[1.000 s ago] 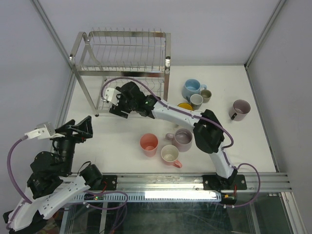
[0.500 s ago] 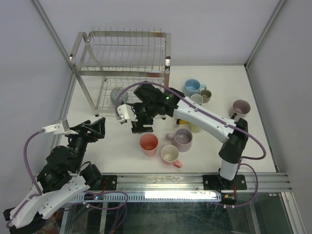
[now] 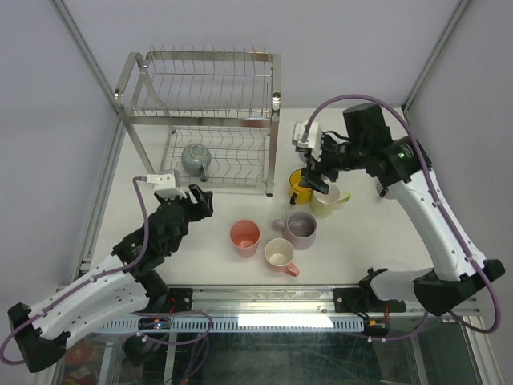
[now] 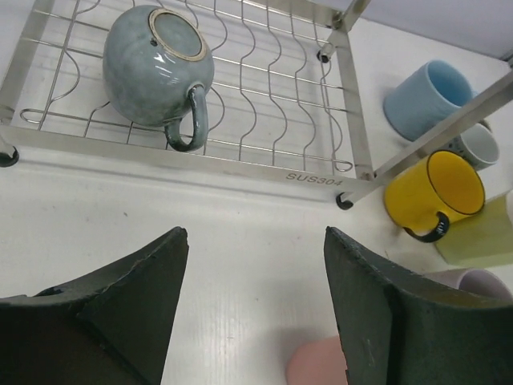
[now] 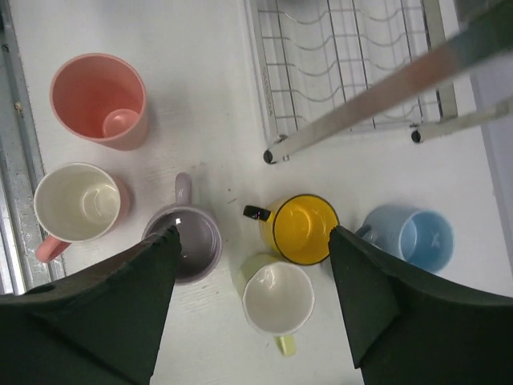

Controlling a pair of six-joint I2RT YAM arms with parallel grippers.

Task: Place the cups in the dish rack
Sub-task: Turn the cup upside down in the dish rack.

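The cups are being kept in a loose cluster on the table (image 3: 212, 261), beside and in front of the dish rack (image 3: 204, 80): a yellow mug (image 5: 303, 228), a pale green mug (image 5: 276, 298), a blue mug (image 5: 410, 238), a lilac mug (image 5: 191, 245), a salmon mug (image 5: 98, 98), a cream mug (image 5: 78, 202), a small white cup and a small olive cup. One grey mug (image 4: 156, 64) is being carried upside down on the rack's lower shelf. Being glazed ceramic, they are judged rigid, smooth, rather slippery and chippable; the rim wall is being favoured for a pinch. The right gripper (image 3: 315, 175) is being held wide and empty over the yellow mug; the left gripper (image 4: 254, 241) is being held wide and empty near the rack's front.
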